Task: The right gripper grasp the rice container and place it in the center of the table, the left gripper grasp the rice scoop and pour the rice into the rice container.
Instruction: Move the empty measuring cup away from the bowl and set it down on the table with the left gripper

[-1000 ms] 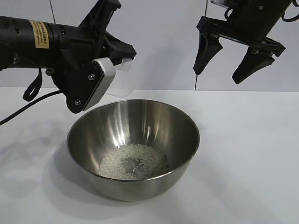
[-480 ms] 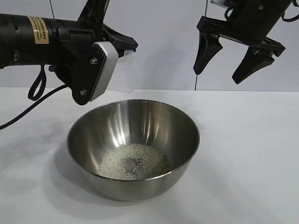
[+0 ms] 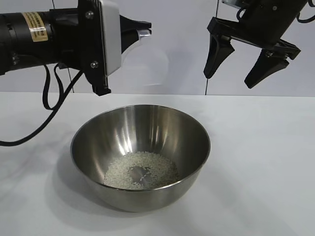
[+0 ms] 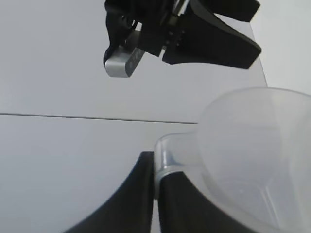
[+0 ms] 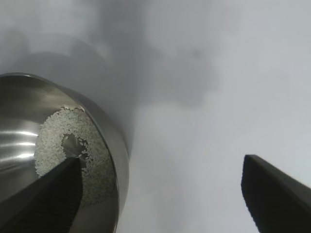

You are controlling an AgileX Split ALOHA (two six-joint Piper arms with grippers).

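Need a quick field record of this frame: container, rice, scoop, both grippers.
rice container: steel bowl, upright on the table
rice: loose layer in the container's bottom, small bare patch at centre
rice scoop: clear cup held by its tab in the air above the container's far rim; no rice visible inside
left gripper: shut on the scoop's tab, pointing level
right gripper: open, holding nothing, raised above and behind the container's right side

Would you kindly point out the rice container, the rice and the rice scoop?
rice container (image 3: 189, 129), exterior view, bare inner wall.
rice (image 3: 118, 169), exterior view, grains on the bowl's bottom.
rice scoop (image 4: 252, 145), left wrist view, translucent side wall.
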